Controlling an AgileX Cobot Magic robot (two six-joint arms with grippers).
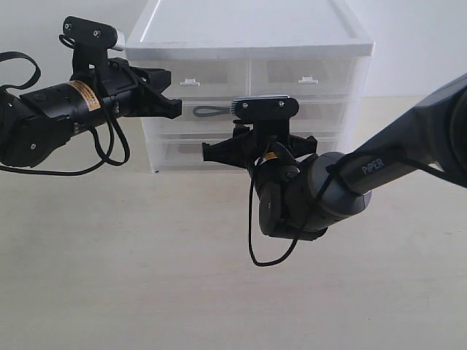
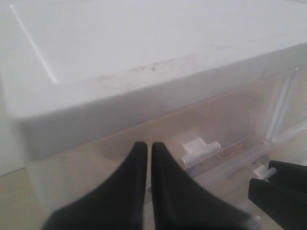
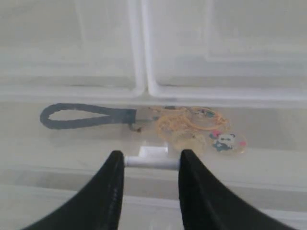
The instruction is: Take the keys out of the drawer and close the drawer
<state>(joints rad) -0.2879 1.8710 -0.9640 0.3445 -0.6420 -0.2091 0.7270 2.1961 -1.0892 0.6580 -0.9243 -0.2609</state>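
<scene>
The keys [image 3: 192, 127] lie inside the drawer [image 3: 288, 129], seen through its translucent front: gold rings in the middle, the black strap [image 3: 81, 116] stretched out flat to one side, a panda charm [image 3: 225, 141] at the other. They sit just behind the white handle [image 3: 152, 162], a little off to the charm side of it. The right gripper [image 3: 150, 154] is at that handle, its two fingers closed onto the ends of the small bar, so the keys are directly ahead of the fingertips with the drawer front between them.

The left gripper [image 2: 146, 143] hangs apart at the unit's [image 1: 248, 29] upper left corner, fingers all but together and holding nothing.

From the exterior view only the strap loop [image 1: 208, 111] shows through the drawer. The right arm's wrist covers the rings, the handle and the middle of the drawer front. Whether the drawer is pulled out at all is hard to tell. The other charms are too blurred to make out.
</scene>
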